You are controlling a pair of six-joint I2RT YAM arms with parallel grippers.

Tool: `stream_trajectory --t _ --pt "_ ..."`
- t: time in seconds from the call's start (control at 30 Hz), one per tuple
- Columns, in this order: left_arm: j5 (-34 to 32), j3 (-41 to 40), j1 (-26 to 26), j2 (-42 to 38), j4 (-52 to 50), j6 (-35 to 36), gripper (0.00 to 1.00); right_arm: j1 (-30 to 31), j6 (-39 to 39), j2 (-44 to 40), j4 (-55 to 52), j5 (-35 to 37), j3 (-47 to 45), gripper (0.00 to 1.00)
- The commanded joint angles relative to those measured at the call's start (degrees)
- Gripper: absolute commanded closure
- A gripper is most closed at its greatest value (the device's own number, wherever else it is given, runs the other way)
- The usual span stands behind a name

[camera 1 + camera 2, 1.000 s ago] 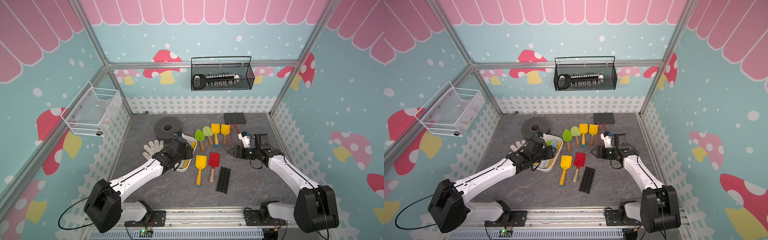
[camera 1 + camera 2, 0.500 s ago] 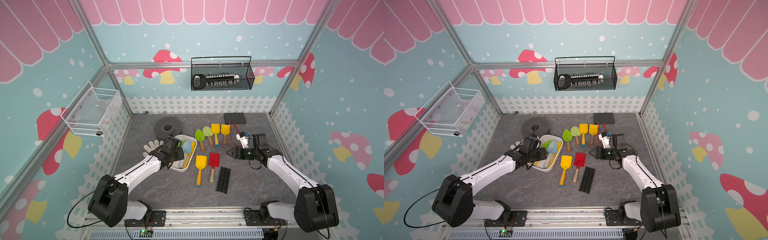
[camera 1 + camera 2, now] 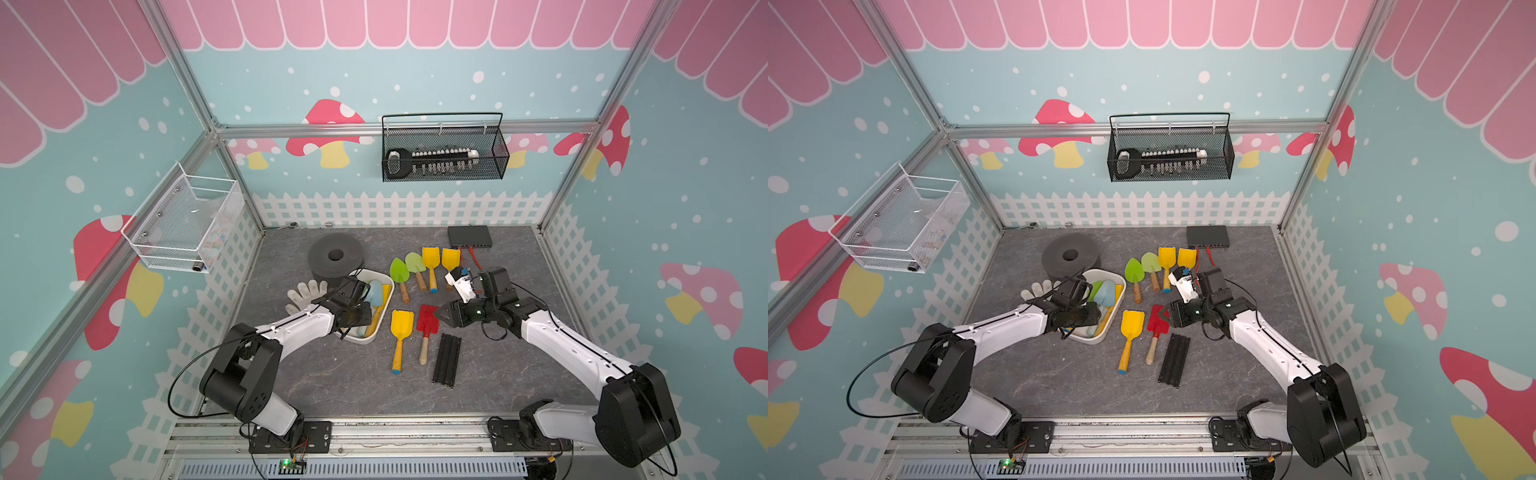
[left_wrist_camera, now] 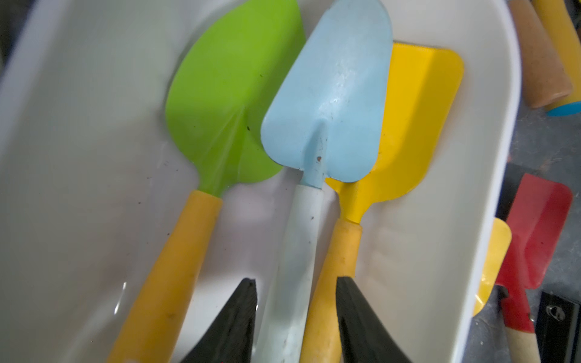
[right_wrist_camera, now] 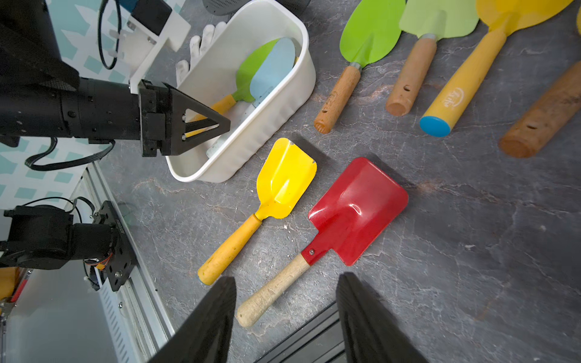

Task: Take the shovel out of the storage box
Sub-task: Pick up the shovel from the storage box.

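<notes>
A grey stone-patterned counter point(image 3: 332, 386) sits inside pastel mushroom-print walls. On it, left of centre, the shallow white plastic storage box point(image 3: 368, 338) holds three shovels, blades towards the back wall. The pale blue pointed metal shovel point(image 4: 330, 103) with a white handle lies in the middle, its blade overlapping a green leaf-shaped shovel point(image 4: 232, 103) and a yellow square-bladed shovel point(image 4: 418, 125), both yellow-handled. The left pincer point(image 4: 295, 283) reaches into the box with its jaws spread, one finger on each side of the white handle, neither pressing it. Just outside the box lie a yellow scoop shovel point(image 5: 283, 182) and a red square shovel point(image 5: 355, 210) with a wooden handle. The right pincer point(image 5: 286, 276) hangs over that handle, jaws spread and empty.
</notes>
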Motion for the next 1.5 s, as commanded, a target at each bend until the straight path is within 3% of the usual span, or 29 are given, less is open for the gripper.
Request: stream_trajectory --t 0.0,0.17,0.73,0.83,1.13,1.47 --pt "1.28 1.98 0.38 0.98 1.81 1.22 0.58 0.4 -1.5 0.51 -0.24 1.17 1.28 0.42" --pt "2.41 3.08 0.38 2.84 1.93 1.16 0.64 0.4 -1.42 -0.1 -0.29 0.54 1.3 0.42" --pt "0.84 5.7 0.33 10.11 0.85 1.55 0.62 0.4 -1.16 -2.62 -0.4 -0.01 0.93 0.42" --pt "0.82 5.81 0.29 10.62 0.93 1.58 0.71 0.4 -1.24 -2.65 -0.37 -0.04 0.94 0.42" --pt "0.95 5.46 -0.22 3.06 -0.44 1.61 0.97 0.4 -1.27 -2.37 -0.01 -1.13 0.86 0.42" --pt "-0.8 3.32 -0.58 -5.56 -0.18 0.46 1.0 0.39 -0.98 -3.04 0.65 -0.7 0.49 0.42"
